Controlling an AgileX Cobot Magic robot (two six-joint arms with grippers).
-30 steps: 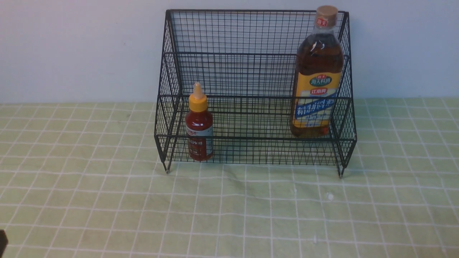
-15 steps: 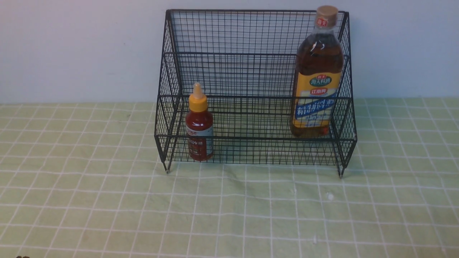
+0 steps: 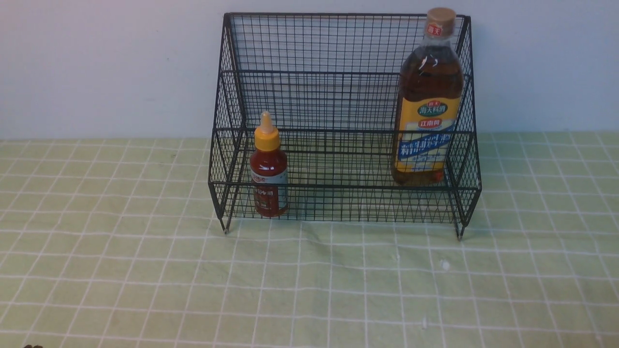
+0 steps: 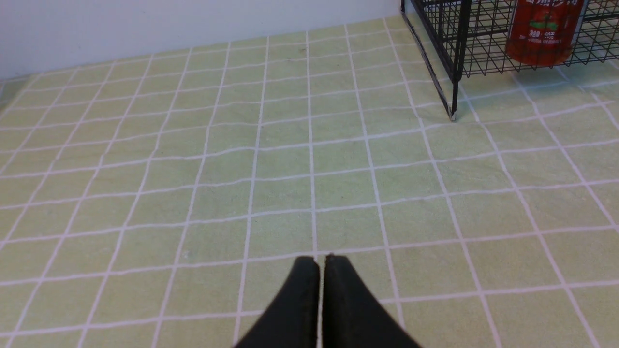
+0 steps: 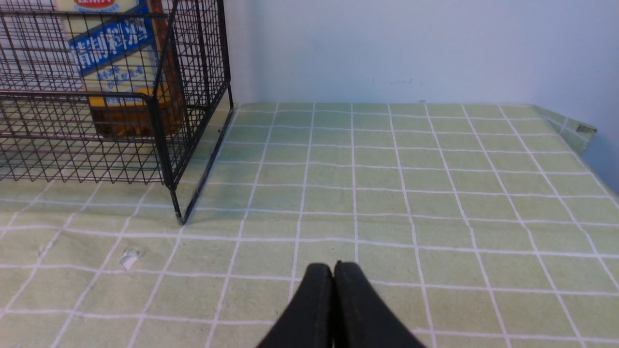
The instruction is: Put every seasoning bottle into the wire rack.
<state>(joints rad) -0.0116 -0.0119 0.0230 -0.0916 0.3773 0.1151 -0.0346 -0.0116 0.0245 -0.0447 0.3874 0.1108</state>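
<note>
The black wire rack [image 3: 338, 72] stands at the back of the table against the wall. A small red-sauce bottle [image 3: 268, 166] with a yellow nozzle stands upright in its lower front tier at the left. Upright at the right end stands a tall amber-liquid bottle [image 3: 428, 101] with a tan cap. The left wrist view shows my left gripper [image 4: 321, 258] shut and empty over the cloth, well short of the rack's left leg [image 4: 453, 113] and the red bottle [image 4: 544, 29]. My right gripper [image 5: 332, 265] is shut and empty, short of the rack's right corner [image 5: 167, 145] and the amber bottle [image 5: 121, 72].
A green checked cloth [image 3: 309, 280] covers the table up to a pale wall. A small white scrap [image 5: 128, 260] lies on the cloth in front of the rack's right leg. The table's right edge [image 5: 578, 130] shows in the right wrist view.
The dark tip of the left arm at the front view's lower left edge has dropped almost out of sight. Bottles and rack have not moved.
</note>
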